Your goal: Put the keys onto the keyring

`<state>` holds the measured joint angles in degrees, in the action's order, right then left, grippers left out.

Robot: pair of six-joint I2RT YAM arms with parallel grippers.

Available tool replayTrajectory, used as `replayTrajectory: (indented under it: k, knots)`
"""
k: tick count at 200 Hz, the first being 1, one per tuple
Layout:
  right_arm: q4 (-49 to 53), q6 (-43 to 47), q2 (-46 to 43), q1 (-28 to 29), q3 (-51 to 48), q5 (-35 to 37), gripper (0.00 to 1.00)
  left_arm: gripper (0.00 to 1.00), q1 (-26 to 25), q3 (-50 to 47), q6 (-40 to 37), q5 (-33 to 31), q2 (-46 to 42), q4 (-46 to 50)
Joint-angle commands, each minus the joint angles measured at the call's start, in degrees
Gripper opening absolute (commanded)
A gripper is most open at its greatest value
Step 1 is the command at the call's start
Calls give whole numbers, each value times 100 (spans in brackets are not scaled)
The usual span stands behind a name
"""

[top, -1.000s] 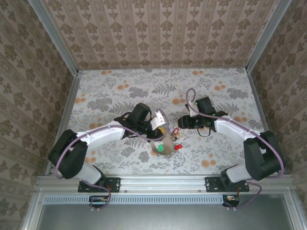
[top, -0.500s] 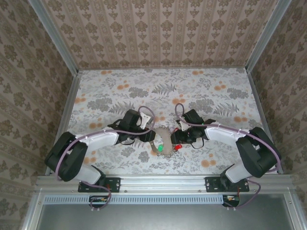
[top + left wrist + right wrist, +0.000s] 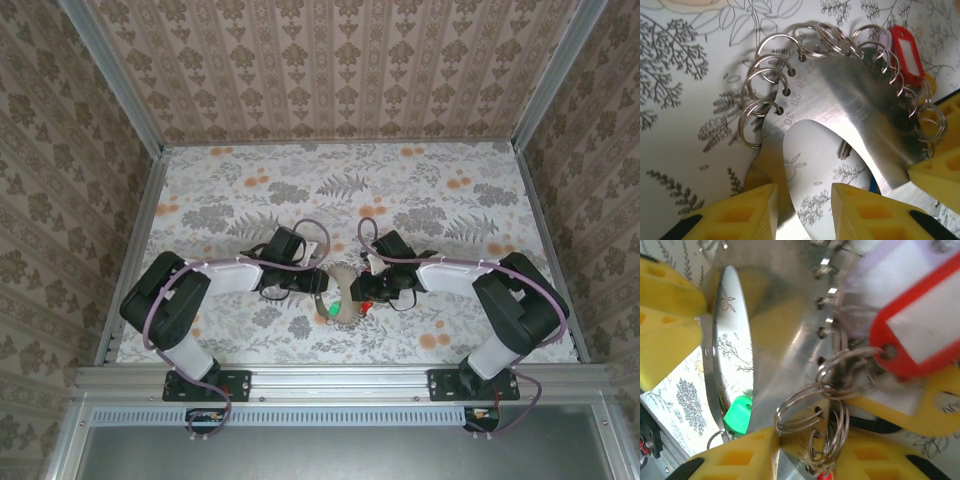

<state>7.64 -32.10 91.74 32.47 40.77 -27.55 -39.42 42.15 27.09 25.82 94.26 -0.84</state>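
Observation:
The keyring [image 3: 343,290] is a curved silvery metal band [image 3: 855,100] hung with several wire split rings [image 3: 760,107]. It lies low over the table between both grippers. A red tag [image 3: 907,52], a yellow tag [image 3: 920,410] and a green key head [image 3: 737,415] hang from it, and a blue bit [image 3: 874,186] peeks from under the band. My left gripper [image 3: 805,212] is open, with the band's thin end against its left finger. My right gripper [image 3: 807,460] is partly open around the band's edge and a bunch of rings.
The flower-patterned table [image 3: 250,190] stretches away behind the grippers. Patterned walls with metal rails [image 3: 135,240] close it in on three sides. The left gripper's yellow fingers [image 3: 670,290] sit very close to the right gripper.
Both arms have drawn inward and downward. The left gripper brought the keyring down from a raised hold to the table, and the right gripper came in from the right onto its edge.

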Motion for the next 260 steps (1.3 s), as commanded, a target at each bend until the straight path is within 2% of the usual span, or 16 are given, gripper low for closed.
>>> replayTrajectory:
  k: [1, 71, 100, 114, 141, 163, 193, 223, 229, 232, 239, 241, 243, 244, 260]
  knots:
    - [-235, -163, 142, 31, 64, -109, 29, 33, 56, 296, 141, 229, 250, -119]
    - [-1303, -920, 328, 31, 125, 45, 27, 31, 295, 1230, -183, 396, 1124, -155]
    - [-1556, -947, 155, 31, 120, 57, 31, 31, 540, 1292, -402, 347, 822, -103]
    - [-1234, -777, -17, 31, 166, 228, 38, 31, 648, 1300, -540, 213, 494, 19]
    - [-344, -449, -638, 7, 94, 1171, 45, 32, 801, 1079, -815, -330, -270, 57]
    - [449, -60, -1553, -19, 78, 2222, 50, 33, 856, 726, -1044, -912, -987, -19]
    - [918, 539, -3010, -65, -104, 4145, 67, 37, 922, 283, -1229, -1692, -1822, -108]
    - [374, 1483, -4291, -92, -696, 5594, 94, 41, 1017, -239, -1385, -2291, -2526, -493]
    - [178, 1754, -4522, -99, -842, 5844, 99, 44, 1036, -324, -1420, -2443, -2654, -517]
    - [86, 1909, -4619, -100, -925, 5955, 99, 49, 1060, -363, -1436, -2514, -2737, -522]
    - [-187, 2250, -4826, -124, -1113, 6199, 99, 69, 1094, -458, -1483, -2686, -2903, -537]
    - [-244, 2328, -4888, -130, -1172, 6248, 100, 79, 1101, -485, -1504, -2742, -2957, -533]
    - [-309, 2400, -4932, -139, -1220, 6307, 100, 94, 1113, -512, -1518, -2787, -3008, -531]
    - [-352, 2458, -4966, -146, -1247, 6333, 100, 97, 1126, -518, -1529, -2808, -3031, -531]
    - [-758, 3039, -5273, -306, -1597, 6613, 99, 100, 1268, -727, -1739, -3060, -3421, -498]
